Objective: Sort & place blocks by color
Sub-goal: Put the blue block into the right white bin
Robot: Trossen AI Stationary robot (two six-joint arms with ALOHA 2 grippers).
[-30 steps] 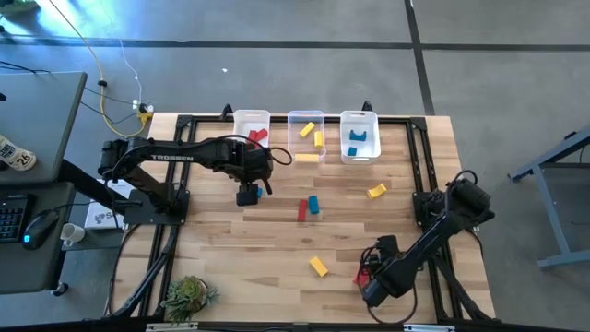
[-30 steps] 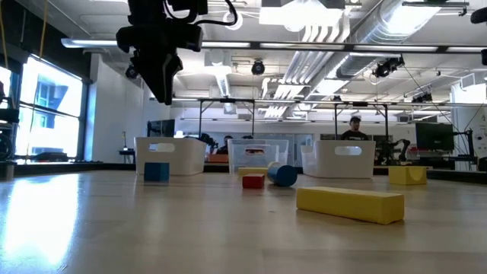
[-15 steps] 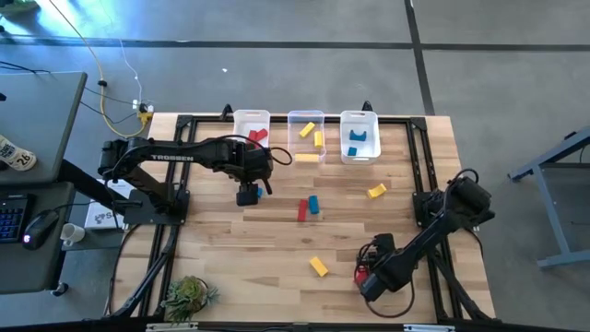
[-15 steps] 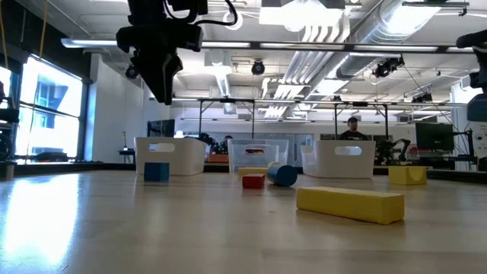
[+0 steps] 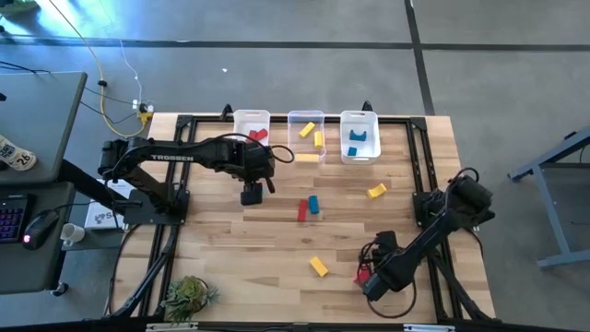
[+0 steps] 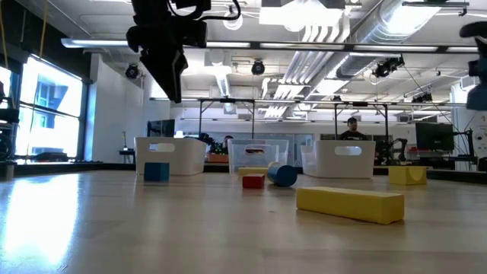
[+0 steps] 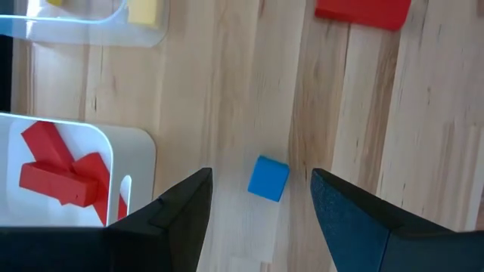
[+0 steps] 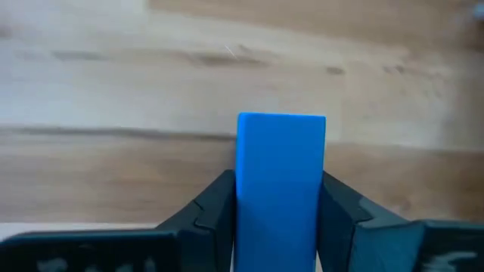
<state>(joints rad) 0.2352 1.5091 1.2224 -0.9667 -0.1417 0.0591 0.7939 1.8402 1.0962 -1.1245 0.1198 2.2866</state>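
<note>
Gripping a blue block [image 8: 280,181] between its two dark fingers [image 8: 203,219], the right gripper [image 5: 372,275] sits low near the bench's front edge, toward the right corner — the wrist view shows the block standing up out of the closed-in jaws, pads pressed on both its sides. A red block [image 5: 360,275] lies just beside that gripper, and a yellow block [image 5: 318,266] rests a little further along the same front edge.

The left gripper [image 5: 251,194] hangs above the bench with its jaws about half open and nothing between them. A small blue cube [image 7: 268,178] lies on the wood directly under the gap, touching neither finger, close to the red bin [image 5: 238,123] at the back edge.

Near the bench's middle a red bar [image 5: 301,210] and a blue bar [image 5: 313,204] lie side by side; another yellow block [image 5: 376,191] lies toward the right edge. At the back edge, the red bin holds red blocks, the middle bin [image 5: 293,117] yellow ones, the right bin [image 5: 371,118] blue ones.
</note>
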